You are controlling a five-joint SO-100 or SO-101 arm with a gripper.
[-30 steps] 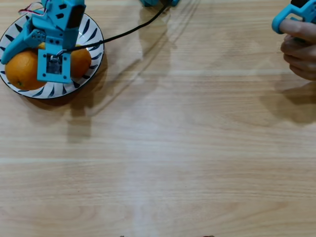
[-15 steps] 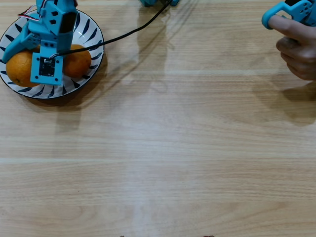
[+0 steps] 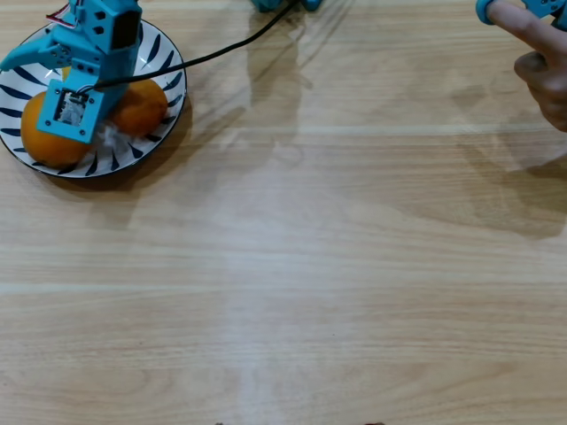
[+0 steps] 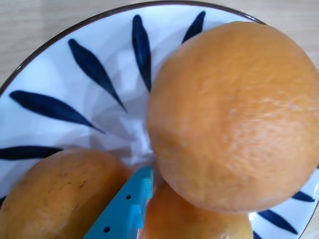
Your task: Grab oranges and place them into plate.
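Overhead view: glossy wood-grain table (image 3: pixel 337 248); round white plate (image 3: pixel 164 53) with blue leaf strokes at top left, holding oranges (image 3: pixel 142 106) under blue plastic arm (image 3: pixel 93 49). Wrist view: three dimpled oranges (image 4: pixel 234 114) touching in plate (image 4: pixel 75 64); jaws state unclear, one blue tip visible.

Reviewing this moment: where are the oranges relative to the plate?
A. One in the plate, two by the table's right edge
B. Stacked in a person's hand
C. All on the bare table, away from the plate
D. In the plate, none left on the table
D. The wrist view shows three oranges lying together in the plate, and the overhead view shows no orange anywhere on the bare table.
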